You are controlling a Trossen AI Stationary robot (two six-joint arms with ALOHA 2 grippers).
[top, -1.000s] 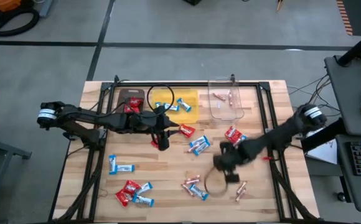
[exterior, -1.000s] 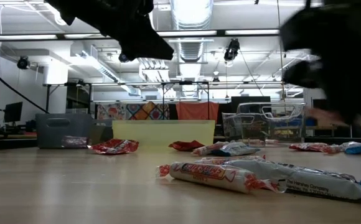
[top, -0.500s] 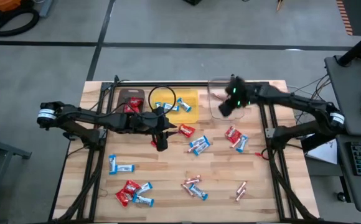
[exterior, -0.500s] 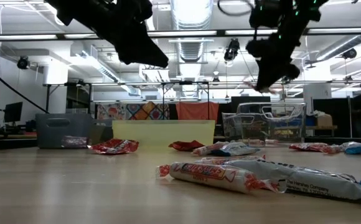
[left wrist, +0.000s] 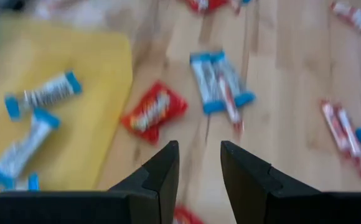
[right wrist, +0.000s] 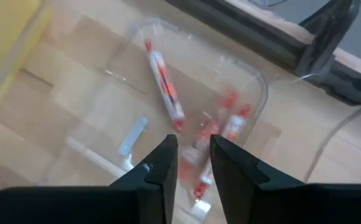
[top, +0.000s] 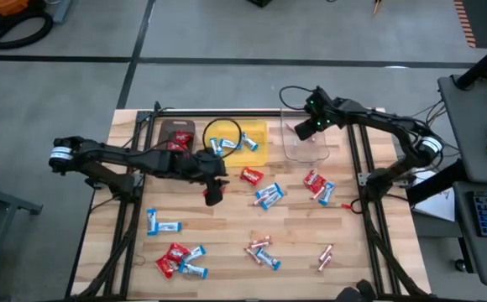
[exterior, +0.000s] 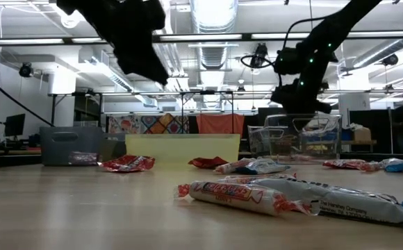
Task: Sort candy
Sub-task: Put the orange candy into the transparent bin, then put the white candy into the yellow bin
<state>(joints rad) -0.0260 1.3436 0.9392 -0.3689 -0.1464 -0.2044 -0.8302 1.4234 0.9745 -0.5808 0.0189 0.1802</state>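
The candy lies scattered on the wooden table: red packets (top: 175, 255), blue-and-white bars (top: 268, 195) and pink sticks (top: 258, 245). My left gripper (top: 213, 198) hangs open above the table's middle, near a red packet (left wrist: 154, 112), with nothing between its fingers. My right gripper (top: 304, 129) hovers over the clear bin (top: 314, 152) at the far edge. Its fingers (right wrist: 157, 170) stand apart. Pink sticks (right wrist: 165, 81) lie in the bin below it, some of them blurred.
A yellow bin (top: 257, 134) holding blue-and-white bars and a brown bin (top: 176, 131) stand at the far edge, left of the clear bin. A dark metal frame (top: 363, 159) runs around the work area. Bars lie close to the low camera (exterior: 285, 196).
My right gripper has swung from the pink sticks at the table's near right toward the far edge, and now hangs over the clear bin. My left gripper has tipped a little where it hangs.
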